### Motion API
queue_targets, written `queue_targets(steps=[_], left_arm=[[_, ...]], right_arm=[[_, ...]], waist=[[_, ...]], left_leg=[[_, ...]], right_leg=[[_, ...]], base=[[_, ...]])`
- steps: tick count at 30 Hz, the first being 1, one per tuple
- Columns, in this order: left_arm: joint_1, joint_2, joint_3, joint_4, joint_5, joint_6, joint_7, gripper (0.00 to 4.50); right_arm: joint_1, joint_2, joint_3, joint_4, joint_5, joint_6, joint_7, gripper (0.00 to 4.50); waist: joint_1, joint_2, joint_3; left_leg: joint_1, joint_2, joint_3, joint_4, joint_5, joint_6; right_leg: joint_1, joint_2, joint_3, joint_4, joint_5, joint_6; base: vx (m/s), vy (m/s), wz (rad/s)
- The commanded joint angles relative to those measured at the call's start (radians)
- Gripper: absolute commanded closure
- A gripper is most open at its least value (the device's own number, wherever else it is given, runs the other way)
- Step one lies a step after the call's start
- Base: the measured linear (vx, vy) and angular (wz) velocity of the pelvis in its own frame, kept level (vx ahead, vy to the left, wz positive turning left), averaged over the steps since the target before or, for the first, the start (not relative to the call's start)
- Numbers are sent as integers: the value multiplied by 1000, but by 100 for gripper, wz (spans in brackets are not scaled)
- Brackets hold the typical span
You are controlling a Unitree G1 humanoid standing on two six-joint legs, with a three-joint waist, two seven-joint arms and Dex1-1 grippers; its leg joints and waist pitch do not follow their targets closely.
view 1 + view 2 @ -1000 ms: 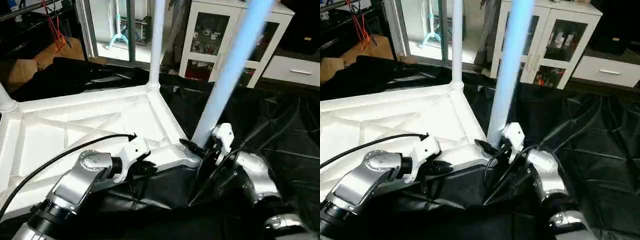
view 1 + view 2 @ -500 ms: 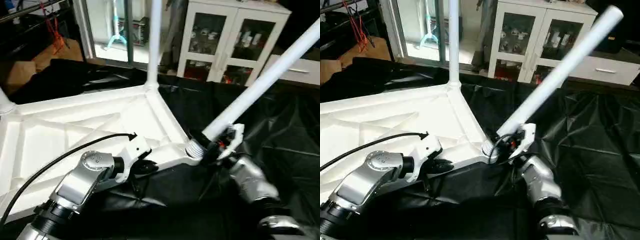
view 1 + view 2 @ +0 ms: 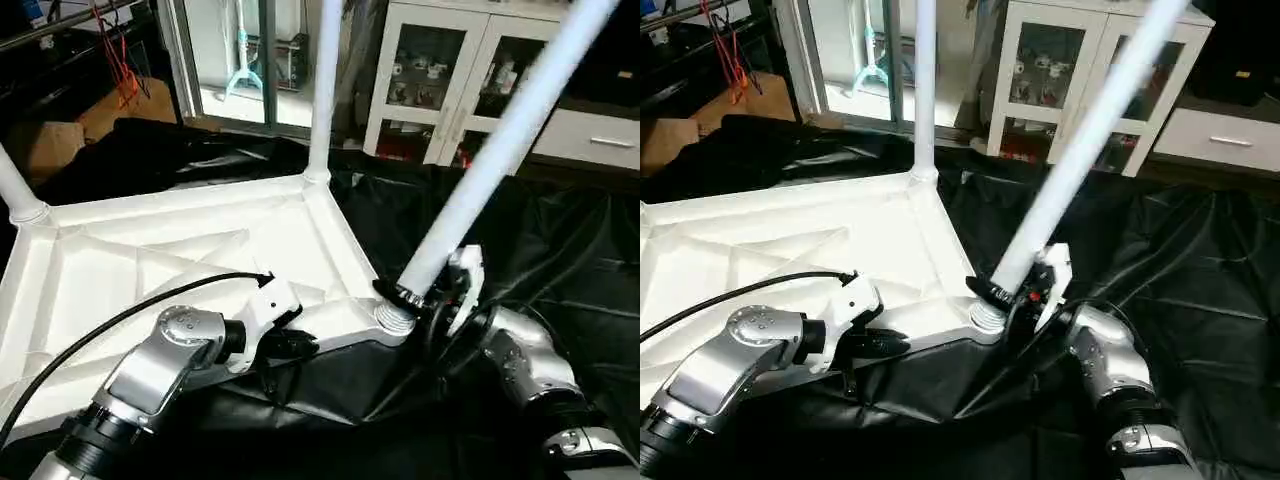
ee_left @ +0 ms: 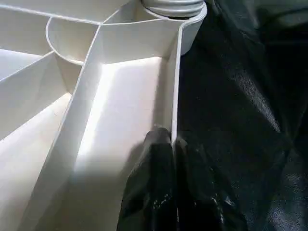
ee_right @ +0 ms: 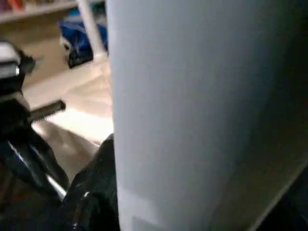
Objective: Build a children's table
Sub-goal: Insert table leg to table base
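At the near right corner of the upside-down tabletop [image 3: 180, 250], which lies on black sheeting [image 3: 1200, 260], my right fingers [image 3: 432, 300] are clamped around the thick lower end of the leg [image 3: 480, 175] I am fitting. Its lower end is held just off the corner's threaded stub, and its long axis leans away to the right and upward instead of standing straight like the two legs already seated at the far corners [image 3: 322, 90]. So the coming move turns on that tilt: the leg wants swinging back over the stub, and my right arm is the one on it. My left fingers [image 4: 166, 144] are pressed together on the tabletop's near rim, steadying it. Half a second ago the leg leaned far lower; a second ago it stood nearly upright.
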Motion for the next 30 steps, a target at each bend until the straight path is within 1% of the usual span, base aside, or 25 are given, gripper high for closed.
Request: queue_targets(steps=[1, 2, 3, 5, 6, 8, 10, 12, 14, 15, 16, 17, 18, 19, 20, 21, 22, 23, 24, 25, 26, 27, 28, 29, 30], left_arm=[[14, 34, 61, -15, -29, -17, 2, 450], [13, 35, 61, -16, -28, -16, 1, 450], [12, 35, 61, -16, -28, -16, 1, 450], [11, 36, 61, -18, -28, -14, 1, 450], [10, 36, 60, -18, -29, -14, 1, 450], [10, 36, 59, -18, -29, -14, 0, 450], [9, 35, 57, -17, -27, -13, 1, 450], [8, 32, 54, -16, -26, -11, 4, 450], [7, 28, 51, -16, -25, -10, 8, 450], [7, 26, 49, -15, -25, -8, 11, 450], [6, 17, 48, -11, -22, -2, 23, 450], [7, 9, 45, -10, -19, 7, 36, 450], [8, 2, 43, -9, -12, 19, 53, 450], [9, -2, 42, -8, -7, 26, 63, 450], [9, -2, 42, -8, -7, 26, 63, 450], [10, -16, 43, 0, 4, 46, 96, 450], [10, -33, 47, 11, 16, 62, 133, 450], [10, -33, 47, 11, 16, 62, 133, 450], [10, -74, 62, 36, 27, 93, 208, 450], [7, -112, 77, 55, 32, 106, 264, 450], [6, -126, 83, 62, 33, 109, 285, 450], [-4, -206, 121, 99, 36, 117, 396, 450], [-7, -226, 131, 108, 36, 117, 422, 450], [-24, -287, 169, 141, 29, 95, 505, 450], [-47, -357, 217, 182, 17, 59, 600, 450]], right_arm=[[186, -98, 96, 219, -234, 36, -75, 257], [185, -105, 119, 232, -255, 5, -67, 257], [183, -105, 126, 240, -261, -6, -65, 257], [179, -102, 128, 253, -260, -19, -66, 257], [176, -92, 120, 256, -251, -19, -70, 257], [176, -84, 118, 257, -251, -28, -73, 257], [177, -81, 126, 253, -259, -48, -75, 257], [180, -76, 146, 247, -272, -92, -81, 257], [177, -63, 144, 245, -266, -104, -99, 257], [176, -57, 142, 246, -262, -111, -109, 257], [175, -44, 142, 241, -263, -125, -130, 257], [176, -32, 143, 233, -264, -134, -146, 257], [177, -23, 143, 227, -268, -137, -165, 257], [177, -18, 144, 225, -269, -140, -177, 257], [177, -18, 144, 225, -269, -140, -177, 257], [171, -5, 135, 226, -268, -134, -224, 257], [162, 10, 121, 229, -261, -125, -282, 257], [162, 10, 121, 229, -261, -125, -282, 257], [139, 45, 80, 242, -237, -106, -404, 257], [122, 70, 49, 247, -218, -81, -486, 257], [117, 78, 40, 248, -214, -72, -513, 257], [89, 119, -4, 260, -190, -29, -644, 257], [83, 128, -13, 264, -185, -20, -672, 257], [60, 154, -41, 285, -168, 1, -772, 257], [30, 182, -73, 315, -147, 15, -883, 257]], waist=[[0, 9, 16], [-1, 7, 14], [-1, 8, 14], [-1, 9, 16], [-2, 7, 14], [-3, 7, 13], [-3, 7, 13], [-4, 9, 12], [-5, 8, 13], [-8, 10, 15], [-9, 10, 15], [-11, 14, 19], [-14, 12, 21], [-15, 12, 22], [-18, 13, 24], [-22, 16, 28], [-22, 16, 28], [-24, 18, 30], [-27, 22, 31], [-29, 19, 32], [-29, 20, 34], [-29, 29, 33], [-30, 19, 31], [-29, 20, 35], [-28, 18, 35]], left_leg=[[-13, 35, -11, -57, -67, 30], [-14, 34, -11, -56, -61, 32], [-15, 35, -12, -56, -55, 32], [-13, 32, -10, -56, -57, 33], [-13, 34, -12, -57, -67, 30], [-13, 34, -13, -57, -69, 30], [-14, 33, -12, -56, -69, 31], [-14, 33, -12, -56, -66, 32], [-14, 33, -12, -57, -74, 31], [-14, 33, -13, -59, -93, 24], [-14, 35, -13, -60, -100, 22], [-13, 36, -14, -63, -118, 16], [-12, 36, -13, -66, -152, 10], [-11, 36, -13, -68, -171, 9], [-11, 38, -15, -73, -211, 5], [-10, 40, -16, -76, -239, 1], [-10, 40, -16, -76, -239, 1], [-10, 40, -17, -78, -250, -5], [-12, 40, -18, -80, -264, -10], [-11, 40, -17, -80, -273, -13], [-10, 40, -17, -80, -286, -18], [-10, 41, -18, -81, -278, -29], [-12, 38, -21, -80, -283, -24], [-11, 34, -17, -78, -282, -21], [-8, 29, -14, -72, -285, -9]], right_leg=[[7, -90, 38, -64, 237, -168], [8, -89, 39, -63, 246, -168], [8, -89, 38, -62, 252, -168], [6, -86, 38, -64, 262, -165], [7, -86, 39, -63, 260, -161], [8, -85, 38, -62, 268, -161], [8, -85, 38, -62, 272, -160], [8, -85, 38, -61, 284, -161], [7, -85, 37, -62, 278, -160], [4, -86, 37, -64, 244, -161], [4, -87, 37, -65, 231, -161], [-1, -88, 37, -67, 202, -164], [-4, -88, 37, -72, 144, -166], [-6, -89, 38, -75, 107, -168], [-11, -90, 39, -79, 35, -172], [-16, -89, 40, -84, -15, -174], [-16, -89, 40, -84, -15, -174], [-19, -90, 42, -85, -37, -175], [-22, -91, 43, -86, -61, -172], [-25, -91, 44, -88, -75, -172], [-28, -93, 46, -91, -98, -171], [-28, -93, 46, -87, -90, -176], [-25, -91, 44, -87, -98, -172], [-28, -89, 46, -89, -99, -169], [-31, -90, 48, -91, -124, -166]], base=[[0, 0, 0], [0, 0, 0], [0, 0, 0], [0, 0, 0], [0, 0, 0], [0, 0, 0], [0, 0, 0], [0, 0, 0], [0, 0, 0], [0, 0, 0], [0, 0, 0], [0, 0, 0], [0, 0, 0], [0, 0, 0], [0, 0, 0], [0, 0, 0], [0, 0, 0], [0, 0, 0], [0, 0, 0], [0, 0, 0], [0, 0, 0], [0, 0, 0], [0, 0, 0], [0, 0, 0], [0, 0, 0]])
